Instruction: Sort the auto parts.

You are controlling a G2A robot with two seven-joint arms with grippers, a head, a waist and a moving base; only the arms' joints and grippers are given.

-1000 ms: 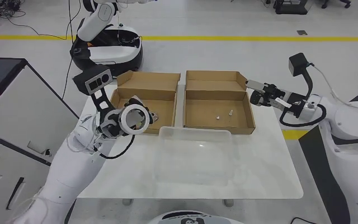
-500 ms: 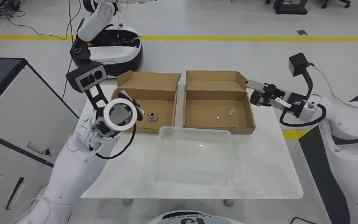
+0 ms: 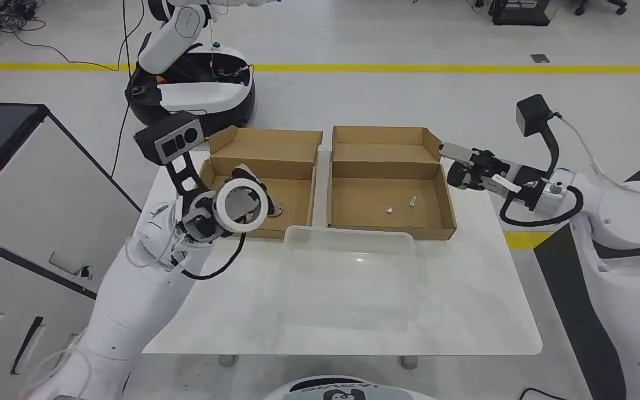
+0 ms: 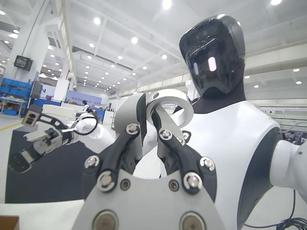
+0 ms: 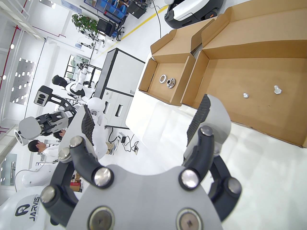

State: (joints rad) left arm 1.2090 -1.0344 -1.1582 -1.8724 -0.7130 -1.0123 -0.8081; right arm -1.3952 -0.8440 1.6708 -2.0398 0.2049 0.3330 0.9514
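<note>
The left gripper (image 4: 149, 114) gripped the metal ring (image 4: 168, 95) by its wall, 1 finger inside it, over the left box (image 3: 265, 148). The right gripper (image 5: 146, 118) hung spread apart.

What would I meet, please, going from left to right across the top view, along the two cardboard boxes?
Metal ring held in the left gripper → flanged part in the left box → small metal part → second small part, both in the right box → right gripper, fingers apart.
</note>
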